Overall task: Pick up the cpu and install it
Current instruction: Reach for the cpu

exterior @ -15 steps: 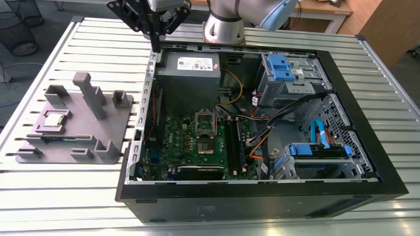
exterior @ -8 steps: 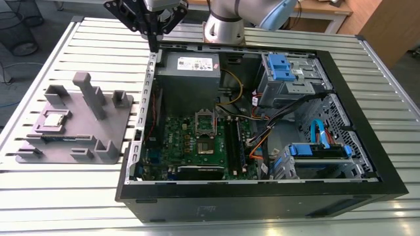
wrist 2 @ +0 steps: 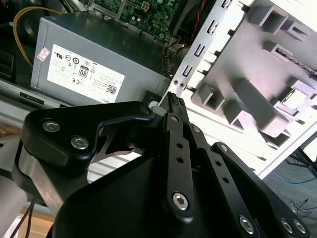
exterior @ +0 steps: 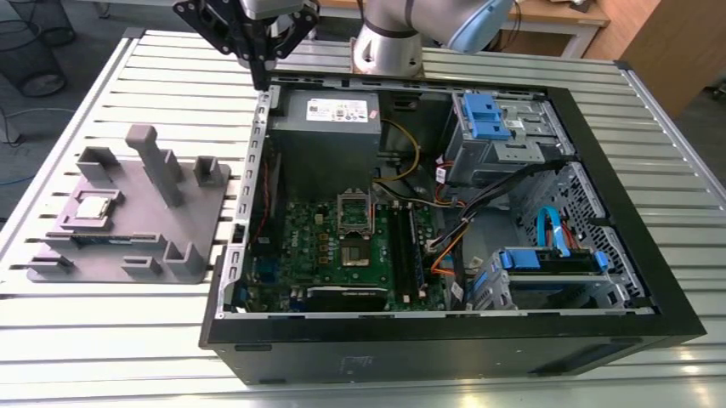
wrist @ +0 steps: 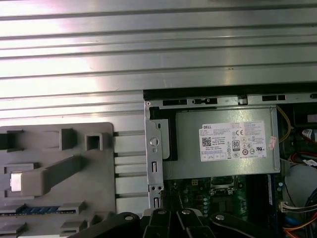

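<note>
Silvery and square, the cpu lies flat in a recess of the gray plastic fixture, on the exterior view's left, with the fixture's tall post standing just to its right. The fixture sits beside the open computer case, close to its left wall.

Inside the case, the green motherboard lies near the front, with its dark metal-framed socket well apart from the cpu. The gray power supply fills the far left corner.

The gripper hangs above that far left corner of the case. Its black fingers are drawn together to a point with nothing between them, and it is far from the cpu.

Everything rests on a ribbed aluminium table of long pale slats. Beyond it, a wire waste basket stands on the gray floor at the far left, and a wooden desk stands at the far right.
</note>
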Controlling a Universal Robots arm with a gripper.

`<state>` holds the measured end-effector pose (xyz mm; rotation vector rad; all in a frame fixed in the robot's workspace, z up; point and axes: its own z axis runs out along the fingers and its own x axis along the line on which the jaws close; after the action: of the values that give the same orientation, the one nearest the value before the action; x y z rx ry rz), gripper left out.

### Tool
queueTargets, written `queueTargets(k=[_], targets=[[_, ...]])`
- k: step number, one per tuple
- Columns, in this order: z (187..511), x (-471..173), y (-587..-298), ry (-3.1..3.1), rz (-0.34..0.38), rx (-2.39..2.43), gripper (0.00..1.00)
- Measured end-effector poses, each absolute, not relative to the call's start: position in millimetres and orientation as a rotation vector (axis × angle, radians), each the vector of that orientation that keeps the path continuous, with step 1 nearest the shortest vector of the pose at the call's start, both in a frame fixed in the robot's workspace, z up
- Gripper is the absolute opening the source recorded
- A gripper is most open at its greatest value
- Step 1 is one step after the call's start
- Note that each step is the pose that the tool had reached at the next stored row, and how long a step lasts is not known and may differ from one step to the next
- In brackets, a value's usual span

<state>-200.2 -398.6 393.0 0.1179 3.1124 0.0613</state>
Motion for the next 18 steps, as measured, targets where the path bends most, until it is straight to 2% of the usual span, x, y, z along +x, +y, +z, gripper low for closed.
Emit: queueTargets(k=[18], targets=[[393.0, -209.0, -398.6, 3.112, 0.061, 0.118, 0.11]])
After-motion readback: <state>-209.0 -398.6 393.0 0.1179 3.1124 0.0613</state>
